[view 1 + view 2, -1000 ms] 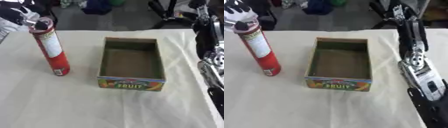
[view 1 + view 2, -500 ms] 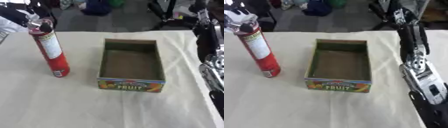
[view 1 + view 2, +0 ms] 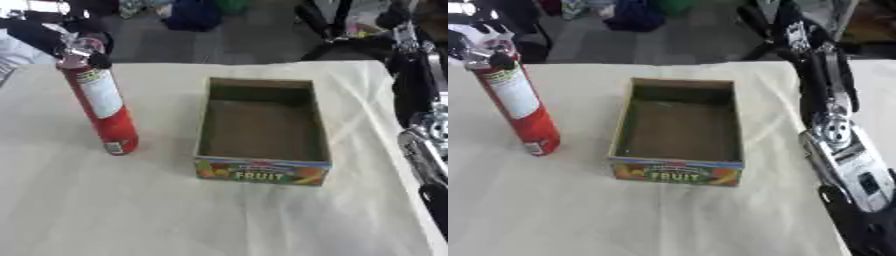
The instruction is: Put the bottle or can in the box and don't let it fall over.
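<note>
A tall red can (image 3: 103, 107) with a white label stands on the cloth left of the box, leaning slightly with its top to the left. My left hand (image 3: 80, 47) comes in from the upper left, its fingers curled round the can's top. The open cardboard box (image 3: 261, 131), marked FRUIT on its near wall, sits in the middle with nothing inside. My right arm (image 3: 842, 150) runs down the right edge. My silver right hand (image 3: 866, 234) shows clearly along the right side.
A pale cloth covers the table (image 3: 131, 210). Dark bags and stand legs (image 3: 332, 25) lie on the floor beyond the far edge. The right arm is raised well clear of the box's right side.
</note>
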Controlling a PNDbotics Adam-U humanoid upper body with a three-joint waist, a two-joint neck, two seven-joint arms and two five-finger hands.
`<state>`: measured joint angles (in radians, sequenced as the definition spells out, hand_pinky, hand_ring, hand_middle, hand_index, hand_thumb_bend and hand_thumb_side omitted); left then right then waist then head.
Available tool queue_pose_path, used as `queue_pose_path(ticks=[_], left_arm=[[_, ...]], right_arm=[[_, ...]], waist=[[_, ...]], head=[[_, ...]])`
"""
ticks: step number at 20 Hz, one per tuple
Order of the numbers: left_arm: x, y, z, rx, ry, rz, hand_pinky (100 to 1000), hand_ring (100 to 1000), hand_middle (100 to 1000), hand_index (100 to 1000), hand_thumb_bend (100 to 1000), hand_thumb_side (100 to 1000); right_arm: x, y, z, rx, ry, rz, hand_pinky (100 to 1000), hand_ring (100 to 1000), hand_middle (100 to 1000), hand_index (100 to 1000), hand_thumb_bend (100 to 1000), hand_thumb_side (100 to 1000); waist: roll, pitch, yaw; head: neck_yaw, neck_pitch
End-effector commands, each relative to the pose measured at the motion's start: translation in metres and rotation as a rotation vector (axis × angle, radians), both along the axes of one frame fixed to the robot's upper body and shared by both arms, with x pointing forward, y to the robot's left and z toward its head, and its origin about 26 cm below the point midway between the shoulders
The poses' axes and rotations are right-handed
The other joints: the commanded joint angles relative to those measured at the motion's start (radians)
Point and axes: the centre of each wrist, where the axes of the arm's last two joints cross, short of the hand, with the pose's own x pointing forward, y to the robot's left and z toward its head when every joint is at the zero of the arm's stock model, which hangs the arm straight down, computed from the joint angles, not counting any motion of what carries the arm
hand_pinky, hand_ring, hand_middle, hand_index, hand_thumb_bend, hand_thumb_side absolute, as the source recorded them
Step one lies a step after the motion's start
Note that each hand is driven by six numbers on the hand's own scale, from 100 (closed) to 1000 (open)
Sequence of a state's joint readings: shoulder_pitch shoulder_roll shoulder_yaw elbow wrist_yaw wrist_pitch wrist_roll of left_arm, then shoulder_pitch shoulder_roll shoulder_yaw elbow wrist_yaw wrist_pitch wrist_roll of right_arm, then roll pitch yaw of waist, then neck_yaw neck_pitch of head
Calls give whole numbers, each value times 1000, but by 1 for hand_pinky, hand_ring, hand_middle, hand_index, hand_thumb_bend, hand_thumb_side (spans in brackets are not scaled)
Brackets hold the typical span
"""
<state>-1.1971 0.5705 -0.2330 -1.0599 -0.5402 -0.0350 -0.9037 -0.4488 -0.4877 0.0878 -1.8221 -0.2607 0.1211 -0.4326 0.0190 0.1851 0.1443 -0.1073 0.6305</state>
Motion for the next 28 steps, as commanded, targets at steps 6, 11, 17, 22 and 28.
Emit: queue_pose_path(ticks=[6, 11, 17, 22, 28], left_arm=[[1, 6, 8, 8, -18, 25, 954, 936, 882, 881, 712, 677], [1, 6, 6, 7, -13, 21, 883, 909, 869, 866, 713, 665], [2, 6, 3, -1, -6, 2, 764, 867, 868, 879, 689, 521], [4, 7, -2, 5, 7, -12, 762, 872, 878, 879, 682, 428], [8, 11, -4, -25, 26, -6, 773, 874, 883, 870, 638, 419]], right_arm=[[-1, 1, 10, -6, -32, 17, 838, 789, 828, 807, 366, 777], [-1, 2, 10, -7, -31, 18, 837, 788, 828, 806, 364, 779], [-1, 3, 11, -7, -30, 22, 837, 787, 827, 805, 362, 780], [-2, 3, 12, -6, -35, 26, 837, 787, 826, 804, 361, 779], [-2, 4, 13, -3, -39, 29, 836, 786, 822, 803, 358, 778]], waist=[[-3, -4, -5], [-6, 4, -8], [-8, 12, -11], [-8, 16, -13], [-7, 19, -15]], head=[[17, -5], [28, -10], [31, -13], [30, -15], [32, -14]])
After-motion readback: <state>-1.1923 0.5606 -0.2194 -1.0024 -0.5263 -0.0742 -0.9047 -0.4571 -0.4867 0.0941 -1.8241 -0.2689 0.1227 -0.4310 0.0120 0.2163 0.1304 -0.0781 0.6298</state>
